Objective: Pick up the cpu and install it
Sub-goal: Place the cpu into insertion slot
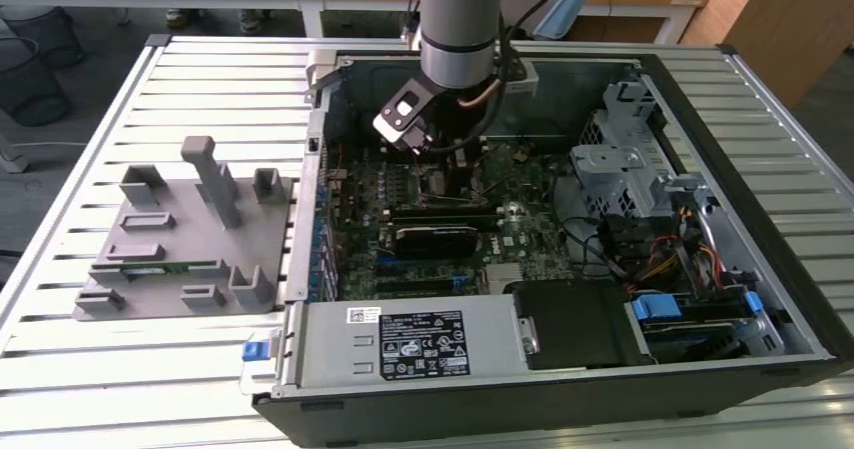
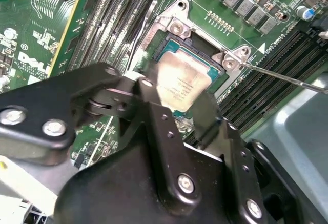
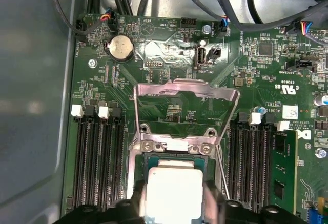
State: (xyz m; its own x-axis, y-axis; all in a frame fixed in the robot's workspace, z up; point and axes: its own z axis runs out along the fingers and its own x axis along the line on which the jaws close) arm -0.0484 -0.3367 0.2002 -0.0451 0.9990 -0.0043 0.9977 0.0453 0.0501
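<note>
Socket and cpu edges masked by the arm's own hardware

In the exterior view the arm (image 1: 461, 29) runs out past the picture's top edge. Its wrist stands in front of the middle of the motherboard (image 1: 521, 234) and covers that patch. The near side of the computer case (image 1: 534, 414) is cut by the lower edge. In the second wrist view the gripper (image 2: 178, 97) is open around the cpu (image 2: 177, 80), and its fingers (image 2: 156, 116) cover two of the cpu's sides. Whether the cpu rests in the socket (image 2: 201, 47) or is just above it cannot be told. In the first wrist view part of the cpu is cut off by the picture's edge.
</note>
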